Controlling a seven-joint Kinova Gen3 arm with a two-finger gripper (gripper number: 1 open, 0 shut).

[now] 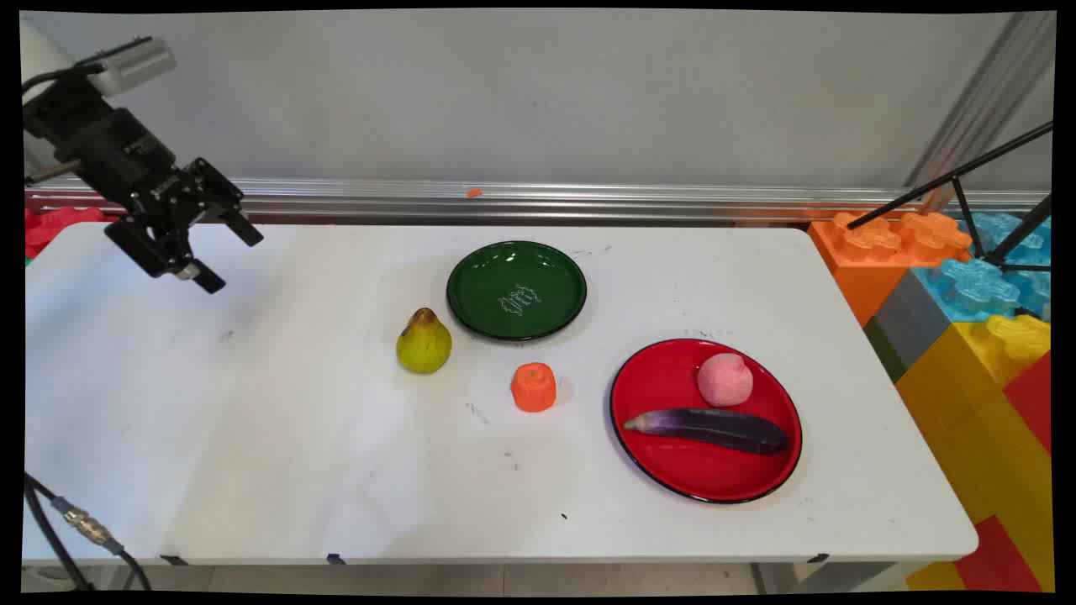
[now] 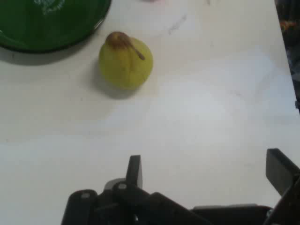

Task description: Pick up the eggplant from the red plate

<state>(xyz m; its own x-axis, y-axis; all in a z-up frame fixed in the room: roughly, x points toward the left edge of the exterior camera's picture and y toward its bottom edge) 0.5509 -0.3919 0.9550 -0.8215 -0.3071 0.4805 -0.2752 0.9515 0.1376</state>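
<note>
Hovering with my jaws [image 1: 220, 256] spread and empty above the worktop [image 1: 252, 437], I see the pear [image 2: 125, 60] ahead, well apart from me, just beside the green plate [image 2: 42, 23]. It looks rounded, smooth, likely light; its wide belly suits gripping. Bare room lies between.

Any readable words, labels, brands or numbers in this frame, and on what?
Green plate: white ornate lettering at its centre, too small to read; the hand view shows only a blurred corner of it.
No other text visible on the red plate, fruit, table or gripper.
</note>
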